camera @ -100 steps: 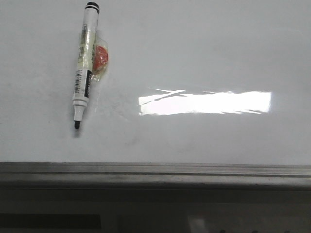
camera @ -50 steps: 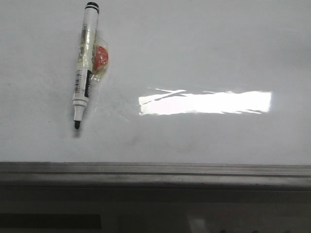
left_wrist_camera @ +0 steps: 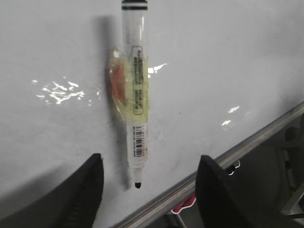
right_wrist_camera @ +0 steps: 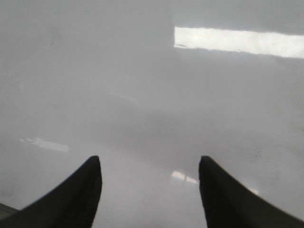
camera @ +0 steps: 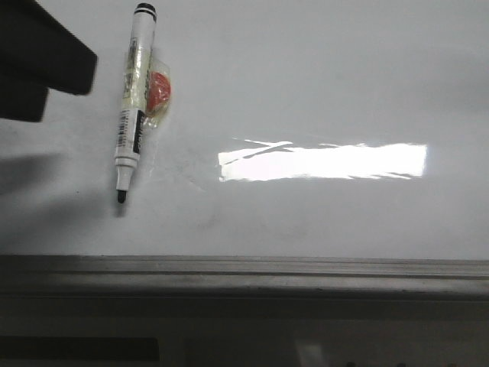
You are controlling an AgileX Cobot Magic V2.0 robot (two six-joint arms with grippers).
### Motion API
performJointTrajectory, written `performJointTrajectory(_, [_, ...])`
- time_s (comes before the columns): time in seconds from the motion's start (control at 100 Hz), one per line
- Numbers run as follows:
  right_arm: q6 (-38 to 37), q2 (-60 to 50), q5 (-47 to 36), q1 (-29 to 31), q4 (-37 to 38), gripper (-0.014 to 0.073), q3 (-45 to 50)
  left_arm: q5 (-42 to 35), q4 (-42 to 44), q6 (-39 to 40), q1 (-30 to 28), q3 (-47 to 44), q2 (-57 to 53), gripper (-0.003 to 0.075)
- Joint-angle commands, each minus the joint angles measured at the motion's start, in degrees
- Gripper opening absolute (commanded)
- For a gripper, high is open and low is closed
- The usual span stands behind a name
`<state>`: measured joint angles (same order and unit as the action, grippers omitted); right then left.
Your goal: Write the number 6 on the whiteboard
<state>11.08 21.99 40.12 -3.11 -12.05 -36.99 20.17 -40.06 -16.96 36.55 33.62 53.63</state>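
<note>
Left arm (camera: 38,57) is in at the far left corner of the whiteboard (camera: 321,92), a dark block just beside the marker (camera: 131,107) and apart from it, casting a shadow toward the near edge. From its wrist camera the left claw (left_wrist_camera: 147,190) hangs above the board with both fingers (left_wrist_camera: 88,190) spread wide, the marker's black tip lying between them and touching neither. The marker lies flat, cap end toward the far edge, uncapped tip toward the grey rail (camera: 244,271) at the near edge. Clear tape wraps its barrel, with an orange-red tab (camera: 159,90) stuck on its right side. There is a barcode and a boxed label on the barrel; the print is too small to read.

Right claw (right_wrist_camera: 149,190) hovers over bare board, fingers wide apart, gripping nothing, the bright glare (camera: 321,162) ahead of it.

No drawn 6 shows on the board: only faint smudges around the glare.
</note>
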Motion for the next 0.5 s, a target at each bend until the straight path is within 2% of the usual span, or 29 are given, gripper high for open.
performJointTrajectory(0.0, [0.6,1.0,-3.9,-0.2,-1.0,0.0407,-1.9,-5.5,-2.7,-0.1,1.9,2.1,2.3,0.0386])
performJointTrajectory(0.38, [0.6,1.0,-4.4,-0.2,-1.9,0.0407,-1.9,-11.2,-3.4,-0.1,2.5,2.1,10.5,0.0384])
performJointTrajectory(0.43, [0.6,1.0,-4.8,-0.2,-1.9,0.0407,-1.9,-11.4,-3.4,-0.1,2.5,2.1,10.9,0.0365])
performJointTrajectory(0.49, [0.6,1.0,-4.8,-0.2,-2.0,0.0407,-1.9,-11.2,-3.6,-0.1,2.5,2.1,11.3,0.0292])
